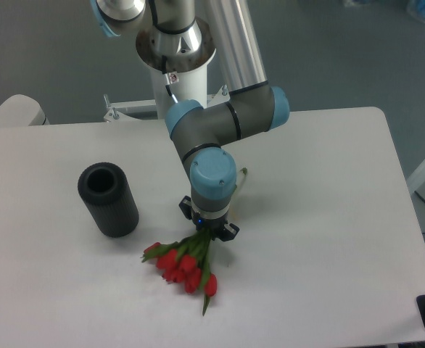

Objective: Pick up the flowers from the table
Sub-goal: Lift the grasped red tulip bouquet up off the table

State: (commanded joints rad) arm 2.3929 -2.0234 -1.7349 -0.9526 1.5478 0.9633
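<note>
The flowers [183, 262] are a small bunch of red tulips with green stems, lying on the white table [328, 217] near its front middle. The red heads fan out toward the front left. A bit of green stem shows behind the wrist, at its upper right. My gripper [209, 233] points straight down over the stems, just behind the heads. Its fingers are at the stems, but the wrist hides them, so I cannot tell whether they are closed on the bunch. I cannot tell whether the heads rest on the table or hang just above it.
A black ribbed cylinder [109, 199] stands upright on the table, to the left of the gripper. The arm's base [175, 51] rises at the table's back edge. The table's front edge runs just below the flowers.
</note>
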